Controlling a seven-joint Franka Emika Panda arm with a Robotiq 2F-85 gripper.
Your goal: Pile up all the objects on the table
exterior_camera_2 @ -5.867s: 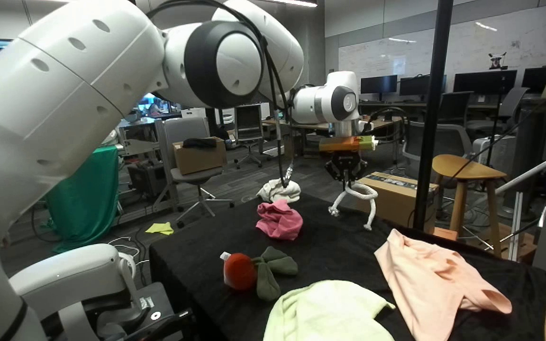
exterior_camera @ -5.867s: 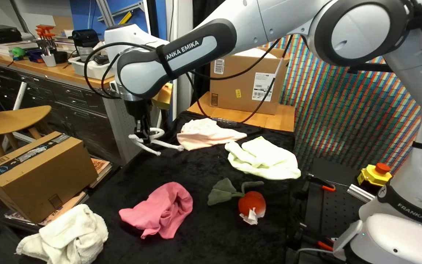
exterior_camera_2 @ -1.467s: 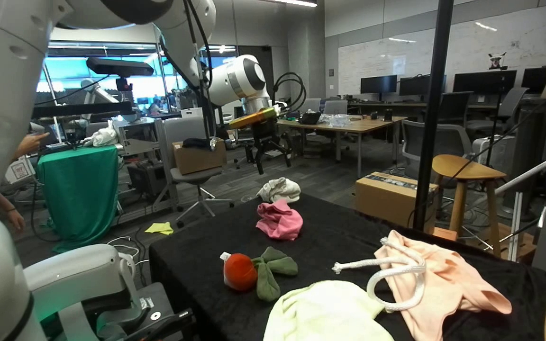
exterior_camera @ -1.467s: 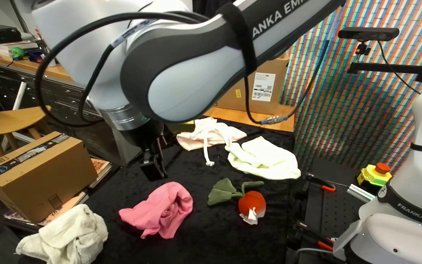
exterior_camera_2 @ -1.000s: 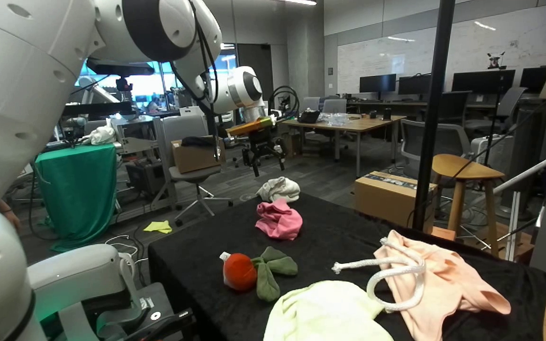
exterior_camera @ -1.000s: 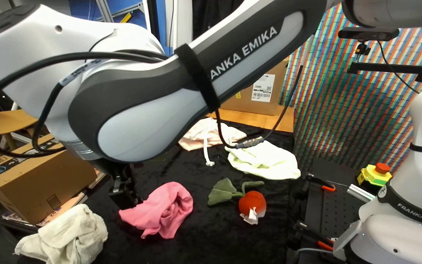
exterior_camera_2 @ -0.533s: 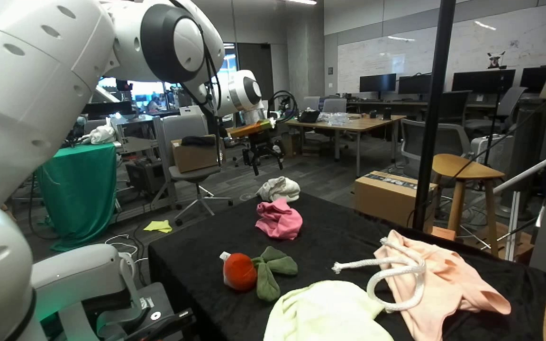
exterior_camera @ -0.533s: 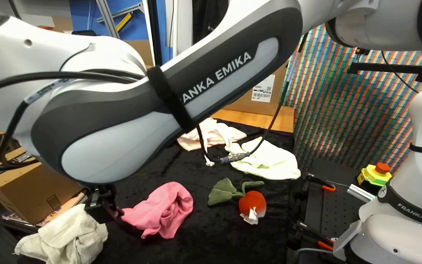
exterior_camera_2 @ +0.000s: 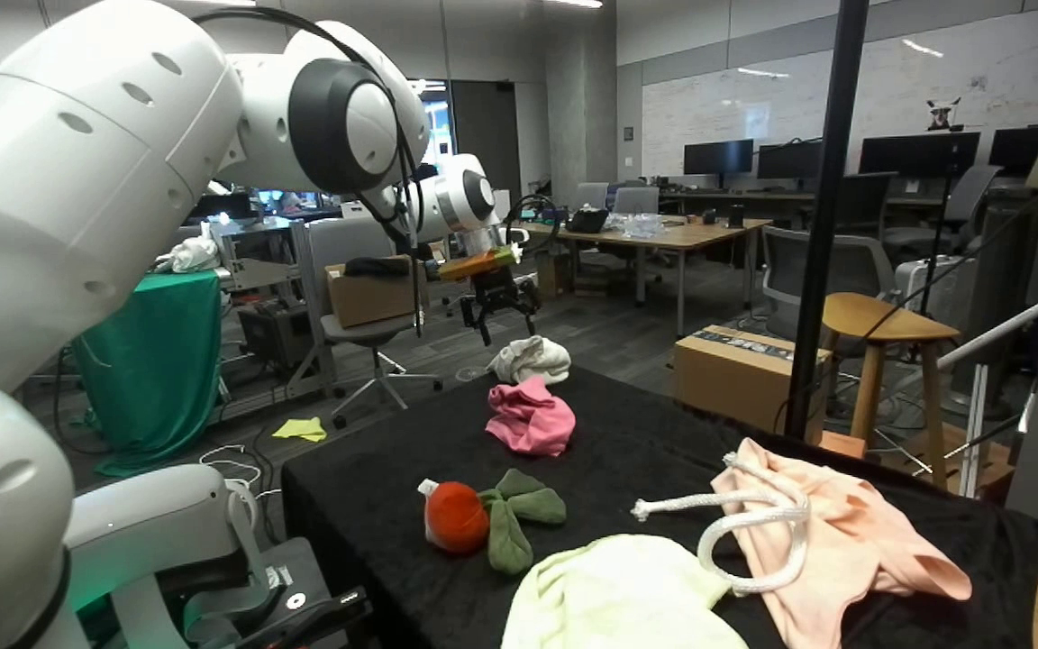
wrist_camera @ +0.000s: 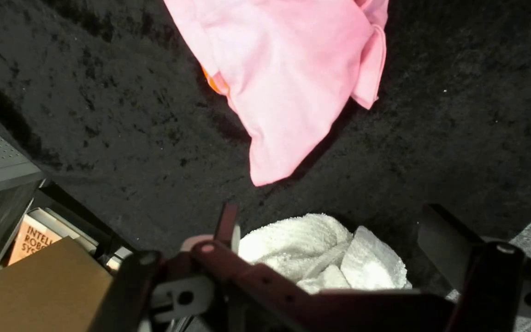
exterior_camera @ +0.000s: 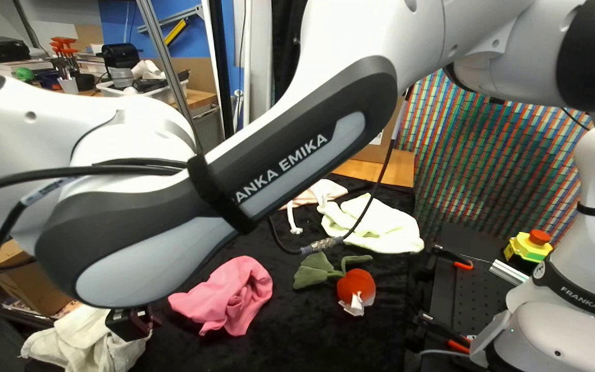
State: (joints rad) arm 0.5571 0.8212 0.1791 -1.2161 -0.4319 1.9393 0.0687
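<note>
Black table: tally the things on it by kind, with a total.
Cloths: 4 (pink cloth, white cloth, peach cloth, pale green cloth)
White rope: 1
Red toy with green leaves: 1
Total: 6
Orange bit at the pink cloth's edge: unclear, not counted.

White arm [exterior_camera: 339,46] is showing grey screw recesses [exterior_camera_2: 75,123]. Black strap [exterior_camera: 219,195] is wrapping dark-grey link cover [exterior_camera: 290,132]; white FRANKA EMIKA lettering [exterior_camera: 283,165] is running just beside strap. Black cables [exterior_camera: 70,172] are reaching strap. Gripper [exterior_camera_2: 508,333] is looking mostly black.
</note>
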